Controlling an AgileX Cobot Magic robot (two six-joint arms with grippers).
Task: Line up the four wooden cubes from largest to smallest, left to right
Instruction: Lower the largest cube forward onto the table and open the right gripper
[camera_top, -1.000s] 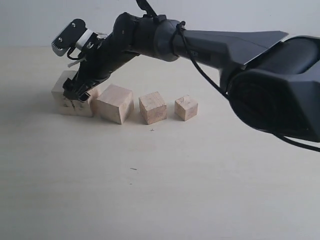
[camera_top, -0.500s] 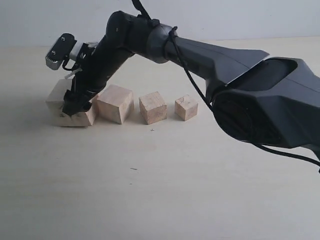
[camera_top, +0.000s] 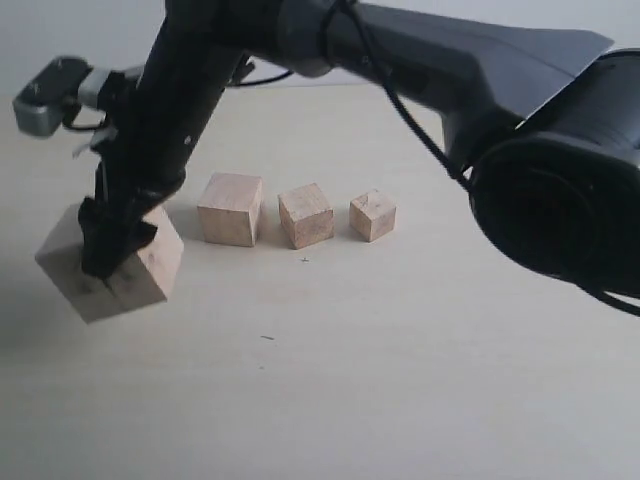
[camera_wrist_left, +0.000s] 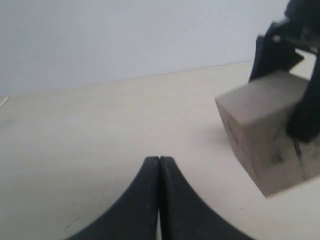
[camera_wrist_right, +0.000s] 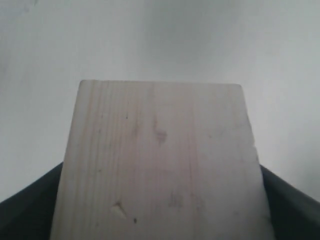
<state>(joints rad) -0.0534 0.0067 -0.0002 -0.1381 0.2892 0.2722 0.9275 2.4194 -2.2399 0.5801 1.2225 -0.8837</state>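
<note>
My right gripper (camera_top: 105, 255) reaches across to the left and is shut on the largest wooden cube (camera_top: 140, 275), which hangs tilted above the table. That cube (camera_wrist_right: 160, 165) fills the right wrist view, and the left wrist view shows it (camera_wrist_left: 260, 130) with dark marks on one face. Three smaller cubes stand in a row on the table: the second largest (camera_top: 230, 209), the third (camera_top: 305, 215) and the smallest (camera_top: 372, 215). My left gripper (camera_wrist_left: 159, 162) is shut and empty, over bare table, apart from the held cube.
The pale tabletop (camera_top: 380, 360) stretches in front of the row. The right arm's dark bulk (camera_top: 560, 170) crosses the upper right of the exterior view. A plain wall (camera_wrist_left: 125, 35) stands behind the table.
The right gripper has lifted the largest cube off the table and carried it left and toward the front, tilting it. The second largest cube has turned a little; the two smallest cubes have not moved.
</note>
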